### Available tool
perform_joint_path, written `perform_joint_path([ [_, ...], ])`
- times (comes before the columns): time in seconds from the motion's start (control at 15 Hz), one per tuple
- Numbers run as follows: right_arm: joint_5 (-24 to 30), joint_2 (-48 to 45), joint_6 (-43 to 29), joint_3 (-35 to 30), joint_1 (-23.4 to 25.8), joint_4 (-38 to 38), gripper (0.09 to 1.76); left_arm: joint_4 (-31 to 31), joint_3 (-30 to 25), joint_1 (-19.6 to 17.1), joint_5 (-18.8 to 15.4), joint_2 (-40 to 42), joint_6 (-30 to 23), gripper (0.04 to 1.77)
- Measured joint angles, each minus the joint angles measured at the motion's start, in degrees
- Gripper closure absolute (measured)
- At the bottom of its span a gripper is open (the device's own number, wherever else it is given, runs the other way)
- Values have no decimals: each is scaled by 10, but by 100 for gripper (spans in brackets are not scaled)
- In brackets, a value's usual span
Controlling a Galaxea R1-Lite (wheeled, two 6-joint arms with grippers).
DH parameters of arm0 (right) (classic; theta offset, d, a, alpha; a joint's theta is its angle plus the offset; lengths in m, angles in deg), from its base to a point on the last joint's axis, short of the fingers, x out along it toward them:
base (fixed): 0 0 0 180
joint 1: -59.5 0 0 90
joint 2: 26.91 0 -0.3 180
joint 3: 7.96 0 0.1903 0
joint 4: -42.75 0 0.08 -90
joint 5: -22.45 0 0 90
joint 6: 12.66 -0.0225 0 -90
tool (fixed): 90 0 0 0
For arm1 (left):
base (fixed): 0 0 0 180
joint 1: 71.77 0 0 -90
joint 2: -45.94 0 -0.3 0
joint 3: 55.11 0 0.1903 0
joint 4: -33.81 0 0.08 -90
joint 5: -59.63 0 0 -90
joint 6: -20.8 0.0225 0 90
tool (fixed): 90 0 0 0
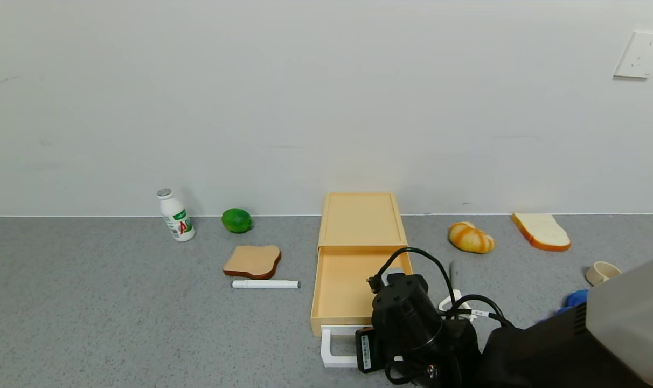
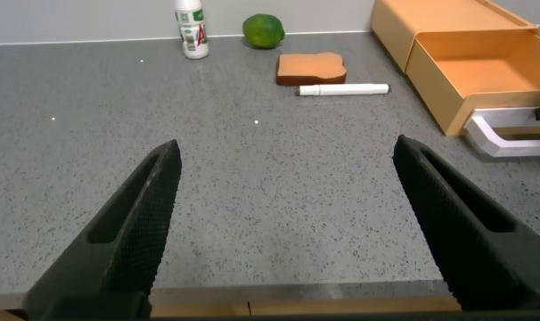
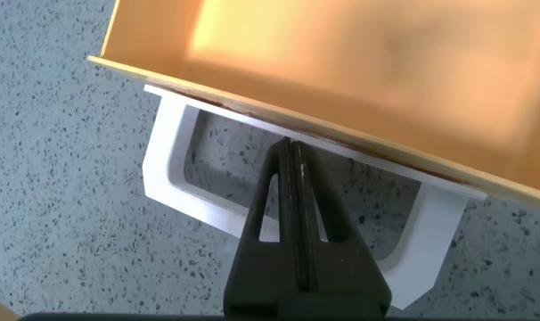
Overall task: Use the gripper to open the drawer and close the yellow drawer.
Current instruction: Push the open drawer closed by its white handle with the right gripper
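Note:
The pale yellow drawer [image 1: 359,221] stands against the wall with its tray [image 1: 348,285] slid out towards me. Its white loop handle [image 1: 329,350] is at the front. My right gripper [image 3: 292,144] is shut with nothing between its fingers. Its tips point into the handle's loop [image 3: 176,183], close to the tray's front wall [image 3: 252,102]. In the head view the right wrist [image 1: 412,323] covers the handle's right part. My left gripper [image 2: 286,147] is open and empty, well above bare table left of the drawer [image 2: 484,71].
Left of the drawer lie a white pen [image 1: 265,284], a brown toast slice [image 1: 252,261], a lime [image 1: 236,220] and a milk bottle [image 1: 176,214]. To its right are a bread roll [image 1: 470,237], a white toast slice [image 1: 540,231] and a small cup [image 1: 602,272].

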Motion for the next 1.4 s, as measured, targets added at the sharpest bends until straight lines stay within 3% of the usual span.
perform_joint_path([
  [0.8,4,41,28,72,51,-10,173,0,0,0,0,0,0,9],
  [1.4,7,81,37,166,85,-39,173,0,0,0,0,0,0,9],
])
